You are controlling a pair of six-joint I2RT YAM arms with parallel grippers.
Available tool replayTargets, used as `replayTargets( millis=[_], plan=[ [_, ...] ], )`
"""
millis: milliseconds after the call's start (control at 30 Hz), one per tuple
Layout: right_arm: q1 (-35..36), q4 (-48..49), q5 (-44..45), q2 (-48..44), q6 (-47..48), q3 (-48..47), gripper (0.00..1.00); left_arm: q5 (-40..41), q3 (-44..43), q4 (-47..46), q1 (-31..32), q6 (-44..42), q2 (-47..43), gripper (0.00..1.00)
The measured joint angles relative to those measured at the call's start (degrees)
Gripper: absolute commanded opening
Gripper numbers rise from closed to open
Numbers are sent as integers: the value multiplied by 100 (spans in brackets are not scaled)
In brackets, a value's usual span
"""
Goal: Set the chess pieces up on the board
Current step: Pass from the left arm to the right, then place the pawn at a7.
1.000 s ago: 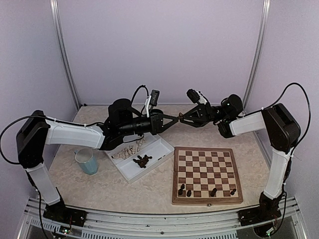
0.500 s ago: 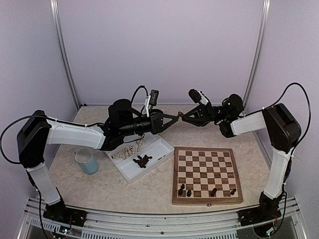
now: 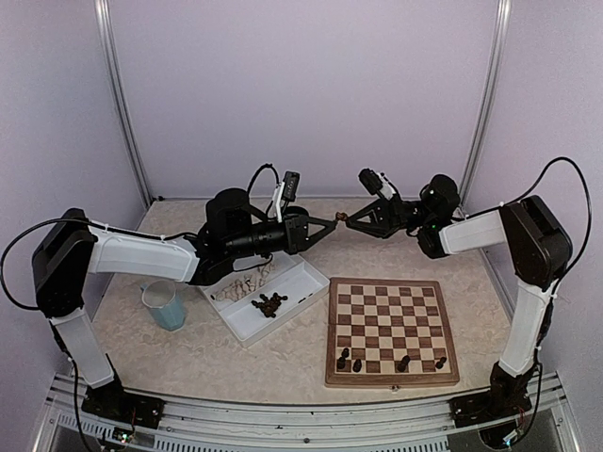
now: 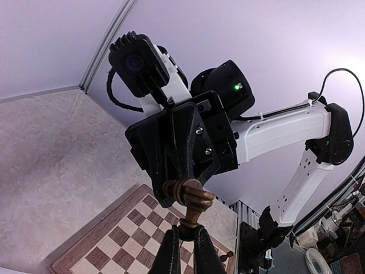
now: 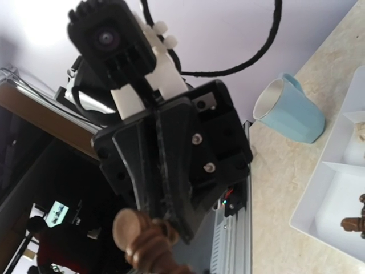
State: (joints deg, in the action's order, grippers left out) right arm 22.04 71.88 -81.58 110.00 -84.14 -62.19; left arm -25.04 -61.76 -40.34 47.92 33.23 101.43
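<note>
Okay, one dark chess piece (image 4: 191,201) hangs in mid-air past the far edge of the board (image 3: 391,320), a bit beyond its far-left corner and well above it. The left gripper (image 4: 183,234) is pressed together on the narrow end. The right gripper (image 3: 350,220) is pinched onto the wider end from the opposite side, so both pincers hold the same piece, tip to tip. Can't tell for sure which end is head and which is base

Four dark pieces (image 3: 357,364) stand on the board's near row, one more just beyond them near the left edge. A heap of dark pieces (image 3: 269,303) sits in the white tray (image 3: 240,322) just left of the board, with pale pieces (image 3: 247,281) in its other compartment. A blue mug (image 3: 165,306) is farther left of the board

Handling, judged: light, stiff turned wood, smooth and round, so it likely twists or slips between flat pads; not fragile. Best hold looks like the waist above the base collar, leaving the base free to land flat. With two pincers on it, any opposing pull could pop it out

Room: open air above the board, so a straight drop from above looks easy. Watch the near-row pieces standing close together, and the tray wall beside the board's left edge
</note>
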Motion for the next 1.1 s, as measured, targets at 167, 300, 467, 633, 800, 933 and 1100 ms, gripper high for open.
replayTargets(
  millis=[167,300,467,633,800,933,1100],
  plan=[
    [-92,-588,-9,-118,549,0,2,20,9,133,-42,-20,0,6],
    [-249,-1150,-15,-251,1132,2,2,39,92,310,-92,-74,-24,6],
    [-538,-2280,-50,-448,2229,2,1,59,302,564,-179,-192,-223,6],
    [-767,-4881,203,-750,4557,-330,1,103,544,699,-330,-321,-555,6],
    [-798,-7628,1027,-988,7173,-1078,1,155,640,927,-533,-476,-824,6],
    [-796,-9226,1919,-1419,8920,-1154,2,197,645,1147,-632,-658,-957,6],
    [-745,-10498,3362,-1945,10583,-1069,2,271,686,1384,-673,-841,-1097,6]
  ],
)
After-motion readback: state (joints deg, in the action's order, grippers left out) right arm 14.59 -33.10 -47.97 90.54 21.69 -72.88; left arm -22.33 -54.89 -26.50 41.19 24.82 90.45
